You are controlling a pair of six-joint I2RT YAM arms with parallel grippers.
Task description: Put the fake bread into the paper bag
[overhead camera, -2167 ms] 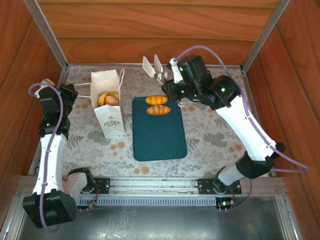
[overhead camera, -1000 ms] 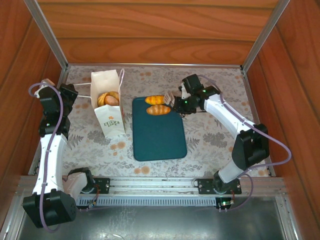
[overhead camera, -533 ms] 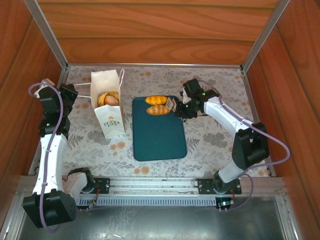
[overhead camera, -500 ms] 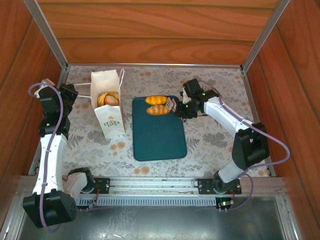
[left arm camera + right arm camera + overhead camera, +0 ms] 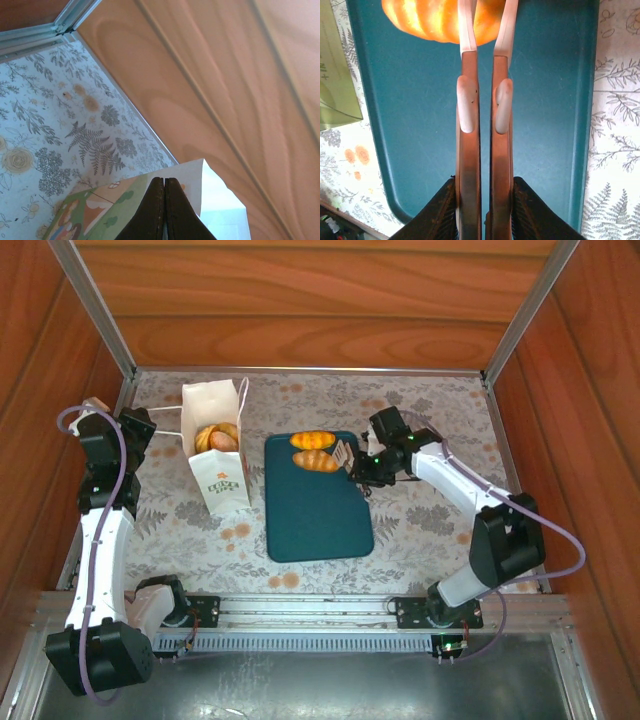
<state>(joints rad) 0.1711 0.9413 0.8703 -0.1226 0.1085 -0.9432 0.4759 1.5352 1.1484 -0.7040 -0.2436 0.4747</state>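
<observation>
The white paper bag [image 5: 217, 475] stands left of the tray with several pieces of fake bread [image 5: 215, 437] inside. Two striped golden loaves lie on the tray's far end, the farther one [image 5: 312, 440] and the nearer one [image 5: 316, 461]. My right gripper [image 5: 355, 478] reaches in from the right. In the right wrist view its long fingers [image 5: 465, 30] are over the right end of the nearer loaf [image 5: 425, 20], and the gripper [image 5: 487, 10] is part open, not gripping it. My left gripper [image 5: 164, 179] is shut and empty beside the bag.
The dark teal tray [image 5: 318, 515] lies mid-table, its near part bare. Wooden walls and metal rails close in the flowered table on three sides. The bag's wall [image 5: 335, 70] shows just left of the tray [image 5: 410, 125].
My right gripper has come down from the back of the table to the tray's far right corner and narrowed over the nearer loaf, which has turned slightly. The left arm and bag have not moved.
</observation>
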